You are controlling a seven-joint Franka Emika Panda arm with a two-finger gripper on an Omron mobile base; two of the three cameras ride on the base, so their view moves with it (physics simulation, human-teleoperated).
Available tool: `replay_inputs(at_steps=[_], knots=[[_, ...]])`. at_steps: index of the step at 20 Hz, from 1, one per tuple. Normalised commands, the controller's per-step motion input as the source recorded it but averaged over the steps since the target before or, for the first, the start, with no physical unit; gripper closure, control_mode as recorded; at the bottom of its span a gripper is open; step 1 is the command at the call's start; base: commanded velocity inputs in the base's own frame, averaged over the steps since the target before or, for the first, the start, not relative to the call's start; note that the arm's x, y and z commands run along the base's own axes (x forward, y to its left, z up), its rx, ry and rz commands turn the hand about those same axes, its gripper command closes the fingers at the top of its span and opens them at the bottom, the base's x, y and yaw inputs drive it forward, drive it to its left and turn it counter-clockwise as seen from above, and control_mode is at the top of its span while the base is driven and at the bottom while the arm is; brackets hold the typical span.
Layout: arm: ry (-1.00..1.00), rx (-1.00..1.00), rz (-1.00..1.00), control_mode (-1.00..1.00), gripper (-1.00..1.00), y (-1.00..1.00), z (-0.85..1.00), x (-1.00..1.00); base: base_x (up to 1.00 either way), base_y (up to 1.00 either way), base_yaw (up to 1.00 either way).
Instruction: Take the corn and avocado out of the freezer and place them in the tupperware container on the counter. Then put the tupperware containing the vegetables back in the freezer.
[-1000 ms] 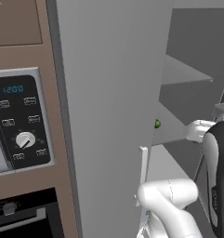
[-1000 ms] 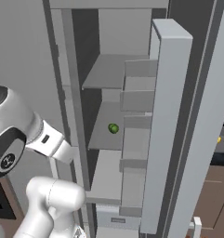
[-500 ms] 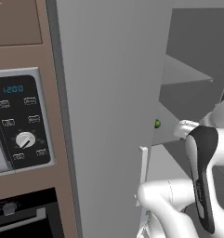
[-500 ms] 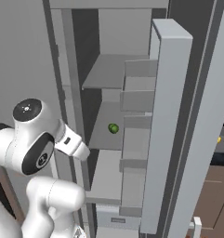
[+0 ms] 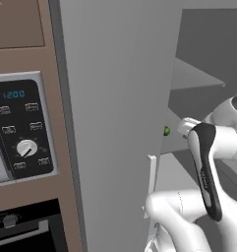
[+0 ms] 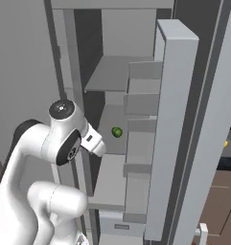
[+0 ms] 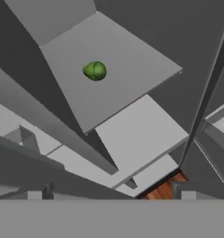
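Open freezer (image 6: 177, 119), grey shelves inside.
A small, rounded, glossy green avocado (image 7: 95, 70) lies alone on the middle shelf (image 7: 132, 79); the jaws are released, grasping nothing.

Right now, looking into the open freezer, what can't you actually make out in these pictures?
- The avocado in the left base view: a speck past the freezer door edge, too small for shape.
- The freezer's lower drawers in the right base view: partly covered by the arm.
- The yellow speck at that view's right edge: too small to identify.
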Motion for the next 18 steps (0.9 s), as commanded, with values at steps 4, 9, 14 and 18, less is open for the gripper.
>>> replay_inputs(at_steps=[4, 9, 14, 18], knots=[[-0.01, 0.02, -0.03, -1.00, -1.00, -0.33, -0.39, 0.35, 0.00, 0.00, 0.00], [-0.01, 0.00, -0.01, -1.00, -1.00, -0.13, -0.19, 0.38, 0.00, 0.00, 0.00], [0.00, 0.01, 0.00, -1.00, -1.00, -0.13, -0.06, 0.51, 0.00, 0.00, 0.00], [0.00, 0.05, 0.00, -1.00, -1.00, -0.23, -0.05, 0.56, 0.00, 0.00, 0.00]])
